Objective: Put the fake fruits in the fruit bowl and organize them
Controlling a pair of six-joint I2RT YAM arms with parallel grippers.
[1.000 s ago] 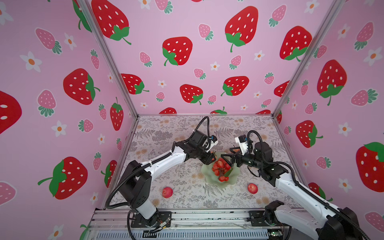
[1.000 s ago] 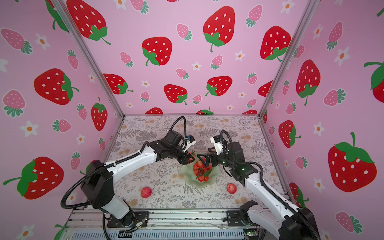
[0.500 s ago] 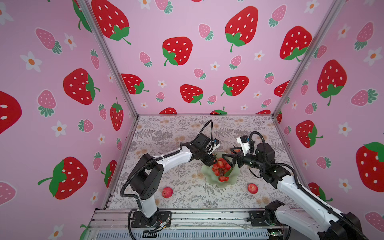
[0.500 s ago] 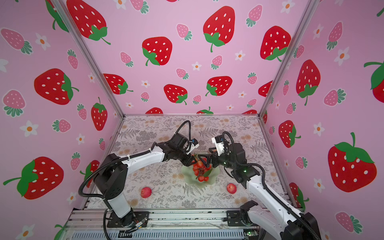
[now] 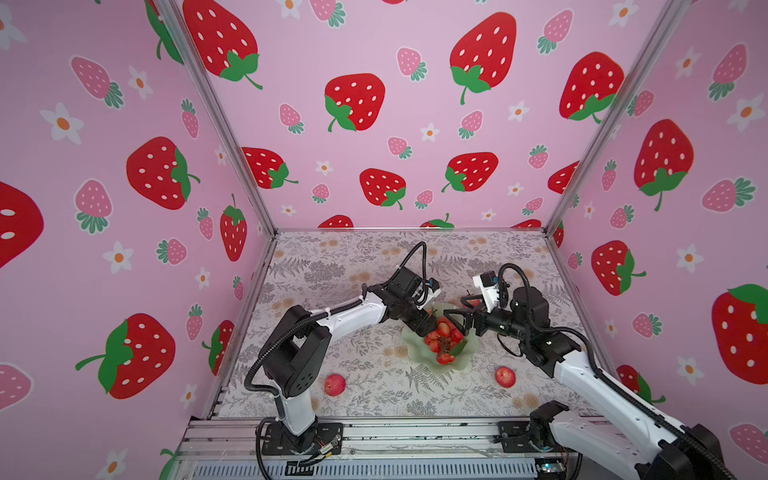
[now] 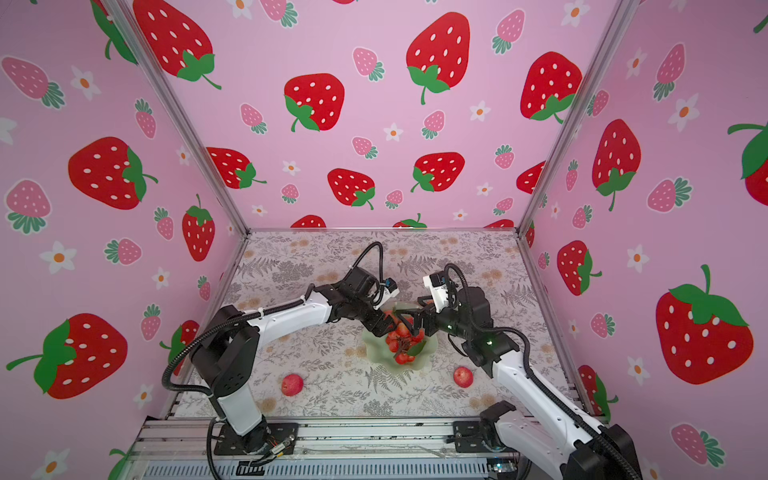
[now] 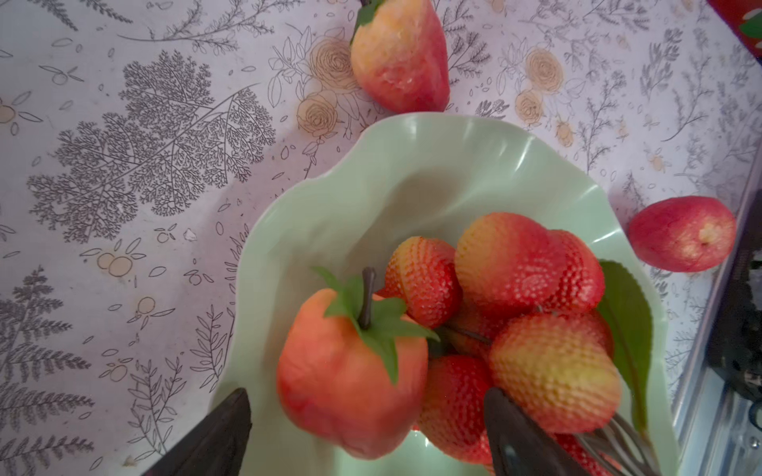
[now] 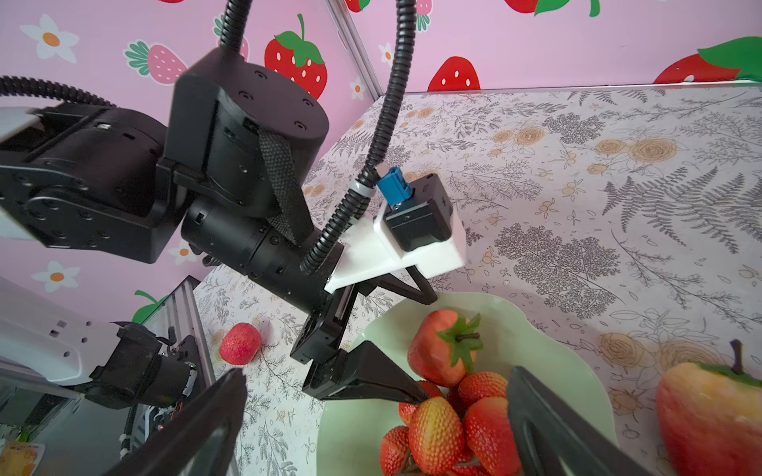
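Mint-green and ruffled at the rim, the bowl (image 5: 417, 353) sits just right of the middle of the worktop (image 5: 353, 270), heaped with a bunch of bumpy red berries (image 7: 527, 288). Over it the left pincer (image 7: 363, 406) stands released, jaws spread with a gap on each side of a strawberry (image 7: 346, 383). The fruit lies, blurred, against the bunch on the side of the bowl nearest that arm, put there, it seems, because the bunch fills the middle. The right pincer (image 5: 456, 322) hangs spread wide and empty over the bowl's far-right rim, probably holding back so as not to crowd the drop. A second strawberry (image 7: 400, 57) lies on the worktop just outside the far rim; whether it touches the bowl cannot be told. Near the front edge one apple (image 5: 334, 384) rests toward the front-left corner and another apple (image 5: 505, 377) just off the bowl's near-right side.

Against the frame a second earlier, the left arm's elbow has swung in from the left edge, carrying its pincer a little further over the bowl. Whether the jaws were narrower then is too small to tell. The right arm has barely shifted; bowl and apples have kept their places.
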